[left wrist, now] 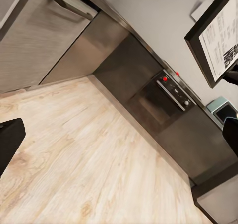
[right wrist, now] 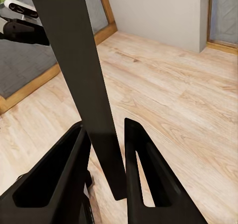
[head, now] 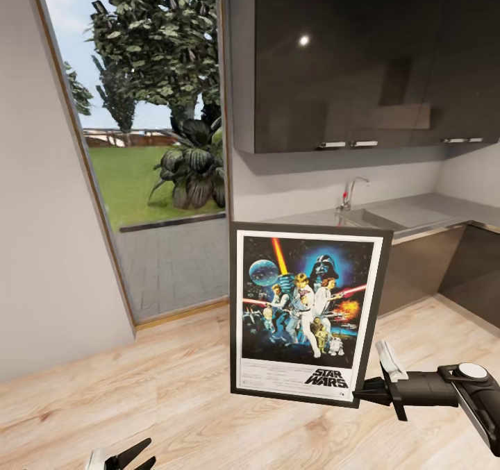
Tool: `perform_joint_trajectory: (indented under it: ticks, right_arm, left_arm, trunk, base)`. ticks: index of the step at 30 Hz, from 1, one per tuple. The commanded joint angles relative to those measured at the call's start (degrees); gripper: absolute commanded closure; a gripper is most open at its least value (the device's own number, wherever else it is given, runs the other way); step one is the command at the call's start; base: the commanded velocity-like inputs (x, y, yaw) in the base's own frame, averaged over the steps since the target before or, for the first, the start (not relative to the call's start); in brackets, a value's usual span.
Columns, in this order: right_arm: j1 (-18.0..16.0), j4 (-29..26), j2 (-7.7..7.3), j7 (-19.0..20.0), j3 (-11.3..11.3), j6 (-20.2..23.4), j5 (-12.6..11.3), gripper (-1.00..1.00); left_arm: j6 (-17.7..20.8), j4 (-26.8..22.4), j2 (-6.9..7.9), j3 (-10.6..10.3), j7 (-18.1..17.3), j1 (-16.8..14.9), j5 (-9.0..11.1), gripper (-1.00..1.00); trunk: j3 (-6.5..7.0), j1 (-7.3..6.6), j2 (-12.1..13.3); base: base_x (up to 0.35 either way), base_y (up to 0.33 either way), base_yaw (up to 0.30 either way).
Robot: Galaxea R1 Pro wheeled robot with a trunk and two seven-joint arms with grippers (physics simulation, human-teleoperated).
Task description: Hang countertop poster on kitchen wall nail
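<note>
The poster [head: 305,314], a black-framed Star Wars print, hangs upright above the wooden floor in the middle of the head view. My right gripper [head: 371,390] is shut on its lower right corner. In the right wrist view the frame's black edge [right wrist: 79,70] runs between the two fingers [right wrist: 106,129]. My left gripper [head: 135,456] is low at the left, open and holding nothing, and its fingers [left wrist: 7,144] stand wide apart. The grey kitchen countertop [head: 423,213] with its sink and tap [head: 351,192] lies behind the poster to the right. I cannot make out a wall nail.
Dark upper cabinets [head: 361,60] hang over the counter. A tall glazed opening [head: 153,144] onto a garden is at the left, beside a grey wall [head: 42,248]. The left wrist view has lower cabinets and a built-in oven [left wrist: 158,102] along the wooden floor [left wrist: 89,159].
</note>
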Motion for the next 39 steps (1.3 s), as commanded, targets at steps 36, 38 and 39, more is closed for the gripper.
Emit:
perform_joint_trajectory:
  ticks: [36, 38, 39]
  right_arm:
    - [0.0, -0.1, -0.01, 0.2, 0.0, 0.5, -0.1, 1.0]
    - [0.0, -0.1, -0.01, 0.2, 0.0, 0.5, -0.1, 1.0]
    - [0.0, 0.0, -0.01, 0.2, 0.0, 0.5, -0.1, 1.0]
  left_arm:
    - [-0.4, 0.1, 0.0, 0.5, -0.1, 0.0, -0.3, -1.0]
    - [-0.4, 0.1, 0.0, 0.5, -0.1, 0.0, -0.2, -1.0]
    - [-0.4, 0.1, 0.0, 0.5, -0.1, 0.0, -0.2, -1.0]
  trunk:
    - [-0.06, 0.03, -0.1]
    - [-0.06, 0.03, -0.1]
    - [-0.06, 0.03, -0.1]
  base:
    - [0.0, 0.0, 0.273]
    - [0.0, 0.0, 0.29]
    - [0.0, 0.0, 0.29]
